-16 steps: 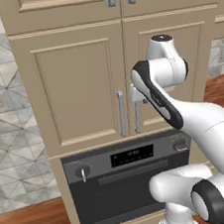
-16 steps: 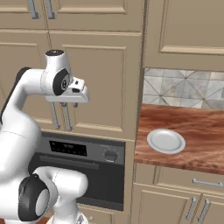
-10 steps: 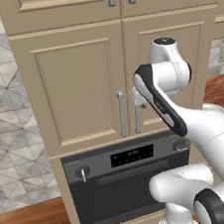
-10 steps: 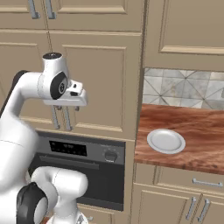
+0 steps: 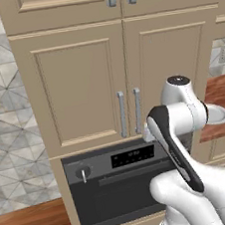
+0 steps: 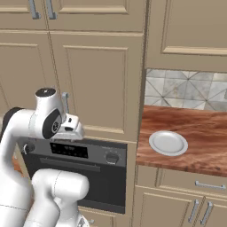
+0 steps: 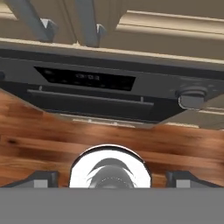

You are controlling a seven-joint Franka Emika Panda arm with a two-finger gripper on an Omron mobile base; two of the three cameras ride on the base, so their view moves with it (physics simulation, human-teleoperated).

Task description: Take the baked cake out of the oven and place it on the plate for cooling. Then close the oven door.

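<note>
1. Oven (image 5: 119, 184) — built-in, dark grey, set in the beige cabinet column below two tall cabinet doors (image 5: 125, 77). Black digital display (image 5: 133, 156) across its upper band, one round knob (image 5: 83, 173) at the left end and another (image 6: 112, 157) at the right.
2. Oven door (image 6: 97, 181) — shut, flat against the oven front; its horizontal bar handle (image 7: 89, 97) runs along the top edge just under the display.
3. Plate (image 6: 168, 142) — round, white-grey, raised rim, nothing on it. It lies on the wooden table (image 6: 195, 137) to the right of the oven, near the table's front edge.
4. Baked cake — no view reveals it; the oven door is shut.
5. Claw (image 7: 111, 177) — held in front of the oven's upper band, at the height of the display; the two dark fingertips (image 7: 41, 178) stand wide apart, nothing between them, touching nothing.
6. Wood floor (image 7: 109, 140) — brown planks in the hand view.
</note>
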